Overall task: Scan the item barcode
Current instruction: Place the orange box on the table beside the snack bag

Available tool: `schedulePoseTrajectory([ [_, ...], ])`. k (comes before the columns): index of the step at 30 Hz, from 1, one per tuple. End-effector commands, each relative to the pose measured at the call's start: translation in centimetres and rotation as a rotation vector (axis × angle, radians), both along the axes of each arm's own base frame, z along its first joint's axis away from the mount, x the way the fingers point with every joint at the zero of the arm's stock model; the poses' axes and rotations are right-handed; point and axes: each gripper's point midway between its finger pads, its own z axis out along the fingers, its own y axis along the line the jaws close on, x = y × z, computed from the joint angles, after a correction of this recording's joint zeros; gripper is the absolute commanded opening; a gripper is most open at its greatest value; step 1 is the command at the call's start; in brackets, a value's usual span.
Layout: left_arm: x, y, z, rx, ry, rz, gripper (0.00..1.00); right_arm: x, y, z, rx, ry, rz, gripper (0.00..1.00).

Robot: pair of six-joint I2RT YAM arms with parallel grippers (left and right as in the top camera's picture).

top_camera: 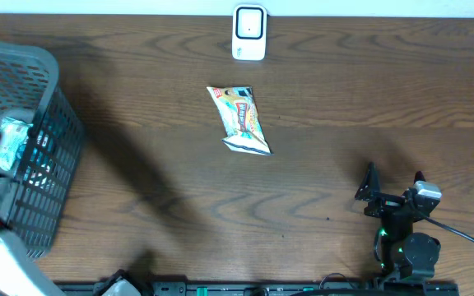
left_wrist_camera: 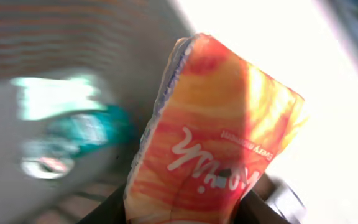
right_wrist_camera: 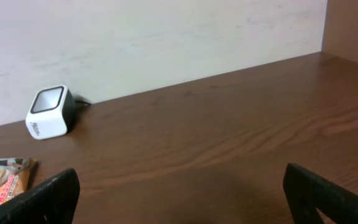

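In the left wrist view my left gripper (left_wrist_camera: pixel 185 213) is shut on an orange-red snack packet (left_wrist_camera: pixel 216 143) with white lettering, which stands up between the dark jaws. The view is blurred and no barcode shows on the facing side. The white barcode scanner (top_camera: pixel 249 33) stands at the table's far edge, also seen from the right wrist as the scanner (right_wrist_camera: pixel 50 112). My right gripper (top_camera: pixel 392 187) rests at the near right, open, with nothing between its fingers (right_wrist_camera: pixel 42 199).
A grey mesh basket (top_camera: pixel 52 107) stands at the left with a teal packet (top_camera: pixel 11 140) inside; the same teal packet (left_wrist_camera: pixel 73 124) shows behind the held one. Another yellow-orange snack packet (top_camera: pixel 239 119) lies flat mid-table, below the scanner.
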Motion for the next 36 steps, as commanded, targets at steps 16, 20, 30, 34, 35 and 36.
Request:
schedulePoseTrajectory([
  [16, 6.8, -23.4, -10.0, 0.108, 0.360, -0.585, 0.40, 0.0, 0.1, 0.0, 0.008, -0.001, 0.006, 0.99],
  [20, 8.2, -24.4, -14.8, 0.143, 0.510, -0.589, 0.40, 0.0, 0.1, 0.0, 0.008, -0.001, 0.006, 0.99],
  [30, 10.1, -25.4, -25.9, 0.108, 0.790, -0.549, 0.40, 0.0, 0.1, 0.0, 0.008, -0.001, 0.006, 0.99],
  [34, 11.0, -26.0, -29.0, 0.112, 0.831, -0.557, 0.40, 0.0, 0.1, 0.0, 0.008, -0.001, 0.006, 0.99],
  [35, 11.3, -26.2, -29.7, 0.112, 0.835, -0.557, 0.40, 0.0, 0.1, 0.0, 0.008, -0.001, 0.006, 0.99],
  [36, 11.5, -26.4, -30.2, 0.109, 0.837, -0.554, 0.40, 0.0, 0.1, 0.0, 0.008, -0.001, 0.006, 0.99],
])
